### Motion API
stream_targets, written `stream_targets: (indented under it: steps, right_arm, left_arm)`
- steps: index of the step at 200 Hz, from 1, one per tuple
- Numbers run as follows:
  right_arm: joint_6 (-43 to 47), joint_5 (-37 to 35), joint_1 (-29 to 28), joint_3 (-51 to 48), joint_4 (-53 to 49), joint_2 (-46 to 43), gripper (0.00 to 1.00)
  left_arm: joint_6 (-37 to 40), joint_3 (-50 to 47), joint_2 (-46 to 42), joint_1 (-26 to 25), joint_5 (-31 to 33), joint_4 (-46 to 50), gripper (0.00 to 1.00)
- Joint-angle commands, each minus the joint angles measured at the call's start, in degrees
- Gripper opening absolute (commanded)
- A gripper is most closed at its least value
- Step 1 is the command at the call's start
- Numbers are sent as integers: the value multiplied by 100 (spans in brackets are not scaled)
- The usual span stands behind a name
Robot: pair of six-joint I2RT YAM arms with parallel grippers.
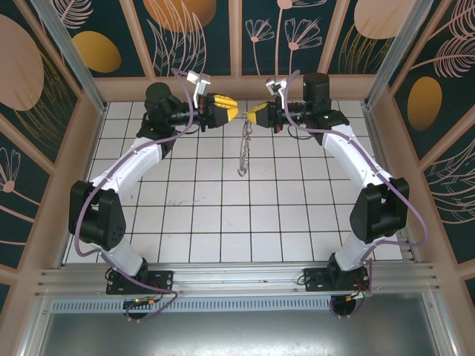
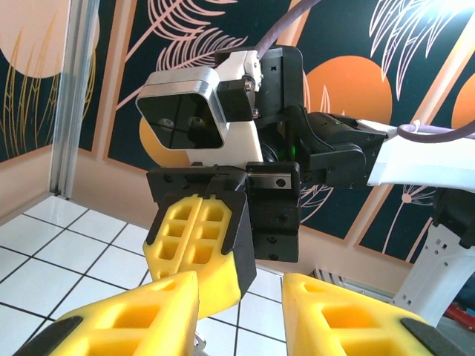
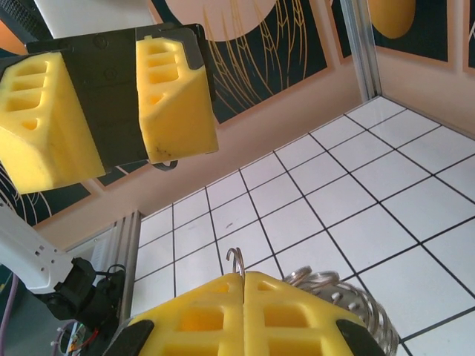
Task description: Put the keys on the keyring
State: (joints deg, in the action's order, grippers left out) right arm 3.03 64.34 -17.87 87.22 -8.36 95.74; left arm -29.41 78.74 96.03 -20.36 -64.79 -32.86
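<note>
**Top external view.** The left hand point(image 1: 231, 111) and the right hand point(image 1: 254, 115) are seen tip to tip above the 12 o'clock part of the tiled bench point(image 1: 223, 222). The left hand lies at 9 o'clock of the right hand. The keyring point(image 1: 243, 152) is held at the tips of the right hand. From there it runs as a thin metallic strand toward 6 o'clock. Whether its lower end touches the bench cannot be told.

**Left wrist view.** The two yellow fingers point(image 2: 133, 319) of the left hand point(image 2: 241, 289) are seen at the 6 o'clock edge. They are set apart, and nothing is gripped between them. The right hand point(image 2: 204, 252) is seen just at 12 o'clock of that gap, with its yellow fingers pressed together.

**Right wrist view.** The fingers of the right hand point(image 3: 243, 293) are closed flat against each other and clamped on the keyring point(image 3: 326, 285). A bent wire end stands out of the seam toward 12 o'clock. Metal coils are seen beside the fingers at 3 o'clock. The left hand point(image 3: 111, 111) is seen at 11 o'clock, with its fingers apart.
</note>
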Motion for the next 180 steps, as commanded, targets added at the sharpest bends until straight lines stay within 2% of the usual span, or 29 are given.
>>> stream_targets:
  steps: [1, 60, 180]
  right_arm:
    - [-123, 206, 10, -51, 438, -261, 0]
    - [-232, 273, -76, 19, 569, -229, 0]
    - [-215, 255, -128, 67, 530, -230, 0]
  left_arm:
    - [-296, -86, 154, -7, -239, -392, 34]
    - [-552, -60, 419, -28, -350, -629, 31]
    - [-671, -19, 638, -63, -293, -783, 30]
